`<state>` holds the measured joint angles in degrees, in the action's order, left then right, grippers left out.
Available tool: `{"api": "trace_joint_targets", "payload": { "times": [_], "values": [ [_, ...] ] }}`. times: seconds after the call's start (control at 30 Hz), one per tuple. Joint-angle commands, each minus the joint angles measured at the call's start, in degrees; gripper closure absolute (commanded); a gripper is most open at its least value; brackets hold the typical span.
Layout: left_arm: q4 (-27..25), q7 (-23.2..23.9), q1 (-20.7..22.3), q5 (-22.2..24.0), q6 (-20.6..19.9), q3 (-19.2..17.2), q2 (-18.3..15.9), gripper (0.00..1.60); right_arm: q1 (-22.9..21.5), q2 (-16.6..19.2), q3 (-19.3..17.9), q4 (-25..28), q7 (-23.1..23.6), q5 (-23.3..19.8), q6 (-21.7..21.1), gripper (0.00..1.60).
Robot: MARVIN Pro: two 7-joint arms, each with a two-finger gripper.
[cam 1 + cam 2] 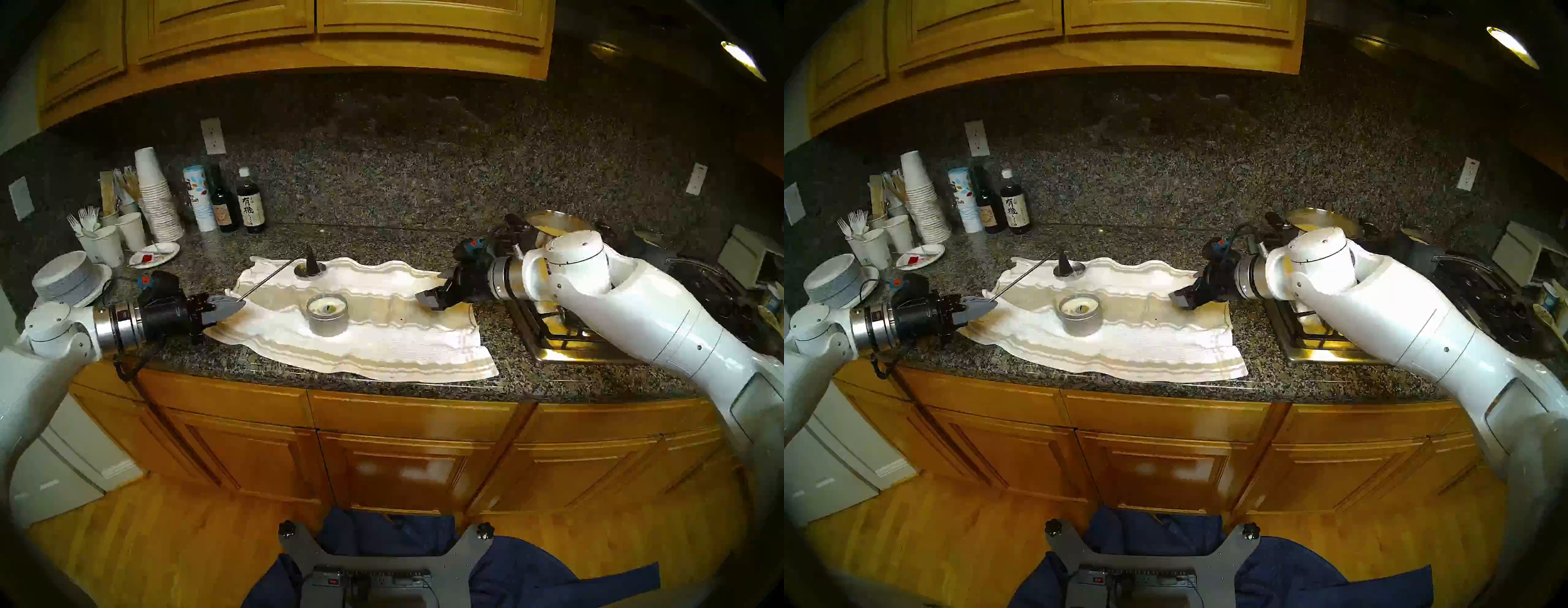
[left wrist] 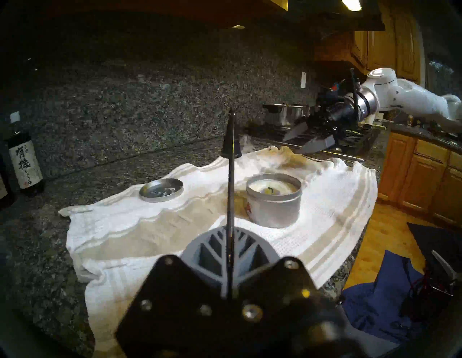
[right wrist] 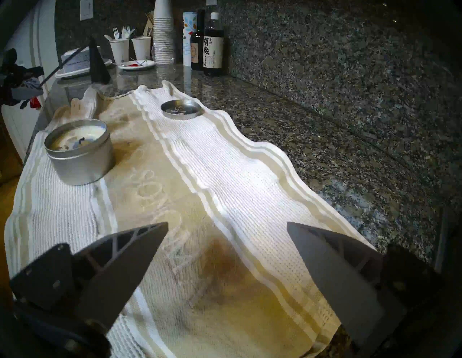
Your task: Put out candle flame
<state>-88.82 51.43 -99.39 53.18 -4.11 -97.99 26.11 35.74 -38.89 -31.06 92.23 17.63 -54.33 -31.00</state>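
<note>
The candle (image 1: 327, 316), a silver tin of white wax, stands mid-towel; it also shows in the left wrist view (image 2: 273, 202) and the right wrist view (image 3: 78, 152). No flame shows at its wick. My left gripper (image 1: 237, 303) is shut on the thin rod of a snuffer and holds its black cone (image 1: 311, 260) raised, left of and beyond the candle. The cone (image 3: 98, 65) hangs above the towel's far end. My right gripper (image 1: 435, 288) is open and empty over the towel's right end, with jaws wide apart (image 3: 227, 225).
A white striped towel (image 1: 382, 344) covers the granite counter. A flat silver dish (image 3: 181, 110) lies on it behind the candle. Bottles (image 1: 250, 204), stacked paper cups (image 1: 155, 199) and bowls (image 1: 68, 276) stand at the back left. A stove (image 1: 551, 335) with a pot (image 1: 555, 220) is on the right.
</note>
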Motion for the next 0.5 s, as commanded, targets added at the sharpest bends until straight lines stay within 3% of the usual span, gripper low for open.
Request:
{"api": "trace_joint_targets", "payload": {
  "times": [0.0,0.47],
  "values": [
    [-0.45,-3.72,6.09,0.76,-0.32,1.1,1.45,1.6,-2.12,-0.12,-1.63,0.39,0.05,0.08,0.64,0.0],
    [-0.18,-10.99,11.54,-1.9,-1.58,6.76,3.99,1.6,-2.12,-0.12,-1.63,0.39,0.04,0.08,0.63,0.0]
  ]
}}
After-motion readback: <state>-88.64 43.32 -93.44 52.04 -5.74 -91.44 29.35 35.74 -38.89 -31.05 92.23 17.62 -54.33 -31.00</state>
